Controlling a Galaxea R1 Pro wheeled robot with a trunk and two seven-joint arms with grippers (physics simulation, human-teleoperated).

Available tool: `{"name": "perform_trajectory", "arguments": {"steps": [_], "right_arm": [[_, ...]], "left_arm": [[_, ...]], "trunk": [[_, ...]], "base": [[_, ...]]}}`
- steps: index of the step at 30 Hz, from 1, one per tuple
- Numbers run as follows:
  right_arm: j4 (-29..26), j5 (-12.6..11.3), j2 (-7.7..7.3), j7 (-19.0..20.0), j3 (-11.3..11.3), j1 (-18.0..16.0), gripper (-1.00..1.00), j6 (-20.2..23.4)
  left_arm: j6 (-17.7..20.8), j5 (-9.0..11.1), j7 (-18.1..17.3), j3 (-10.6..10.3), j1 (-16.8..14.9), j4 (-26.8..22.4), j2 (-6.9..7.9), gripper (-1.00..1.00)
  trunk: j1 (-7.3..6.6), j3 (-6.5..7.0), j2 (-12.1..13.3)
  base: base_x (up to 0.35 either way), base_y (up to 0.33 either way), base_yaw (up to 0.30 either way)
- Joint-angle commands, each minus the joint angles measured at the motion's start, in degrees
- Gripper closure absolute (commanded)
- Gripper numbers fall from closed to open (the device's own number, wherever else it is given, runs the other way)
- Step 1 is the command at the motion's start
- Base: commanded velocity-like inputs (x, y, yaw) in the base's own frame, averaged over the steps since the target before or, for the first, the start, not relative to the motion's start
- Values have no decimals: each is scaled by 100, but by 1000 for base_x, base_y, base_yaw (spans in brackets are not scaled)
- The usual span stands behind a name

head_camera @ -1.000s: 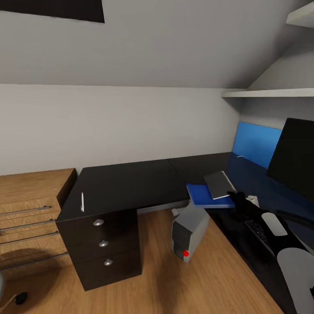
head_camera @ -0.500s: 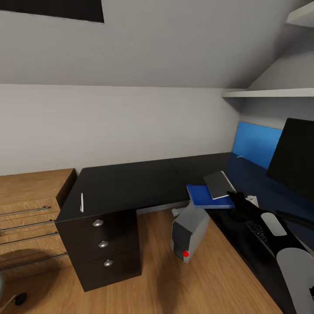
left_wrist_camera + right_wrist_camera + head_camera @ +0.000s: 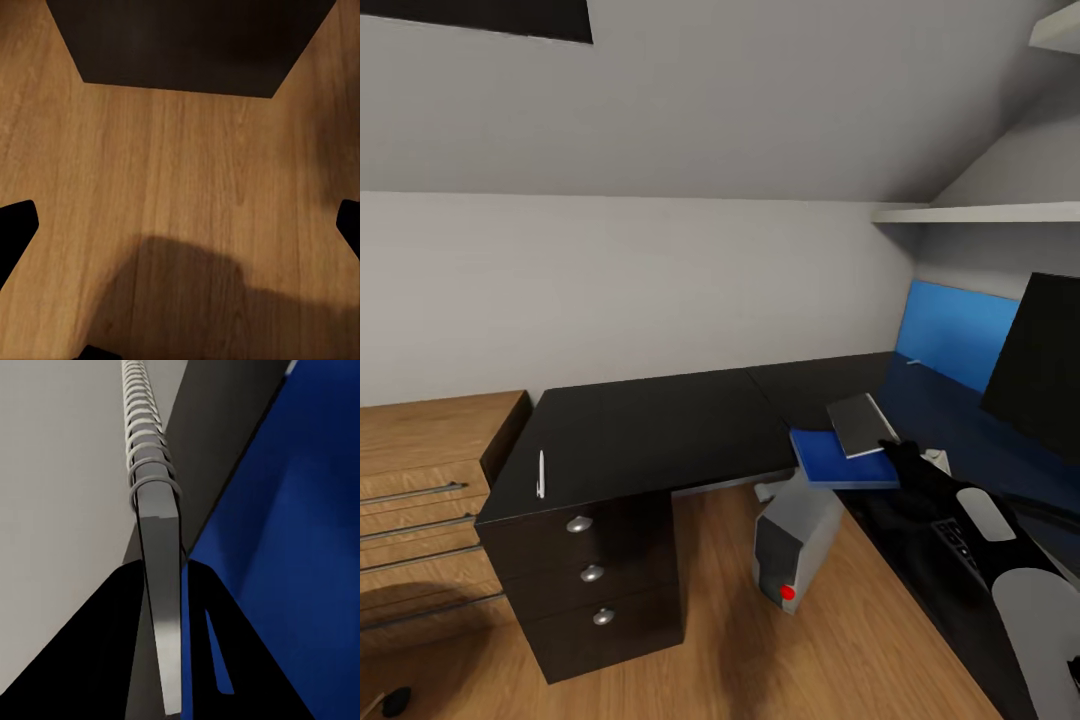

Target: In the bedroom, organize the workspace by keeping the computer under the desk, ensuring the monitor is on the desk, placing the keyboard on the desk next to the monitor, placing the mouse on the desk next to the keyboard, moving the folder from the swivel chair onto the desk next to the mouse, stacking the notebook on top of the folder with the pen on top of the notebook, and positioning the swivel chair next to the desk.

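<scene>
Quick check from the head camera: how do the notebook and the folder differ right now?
The notebook is dark grey; the folder is bright blue. The notebook looks smaller than the folder. The notebook lies partly over the folder and is pinched edge-on in the right gripper, showing a spiral binding; the folder rests flat at the desk edge with nothing gripping it. Both are thin, flat rectangles.

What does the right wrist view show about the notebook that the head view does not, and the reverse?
Right wrist alone: the notebook's spiral binding, its edge clamped between the right gripper's fingers. Head alone: the layout, with the desk, the computer beneath, a white pen near the drawers and the monitor. Both: the notebook over the blue folder.
</scene>
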Motion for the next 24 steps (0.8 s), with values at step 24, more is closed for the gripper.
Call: {"name": "perform_trajectory", "arguments": {"steps": [24], "right_arm": [[0, -811, -32, -803, -404, -9, 100, 612]], "left_arm": [[17, 28, 43, -18, -1, -13, 7, -100]], "trunk": [[0, -4, -3]], "base": [[1, 0, 0]]}}
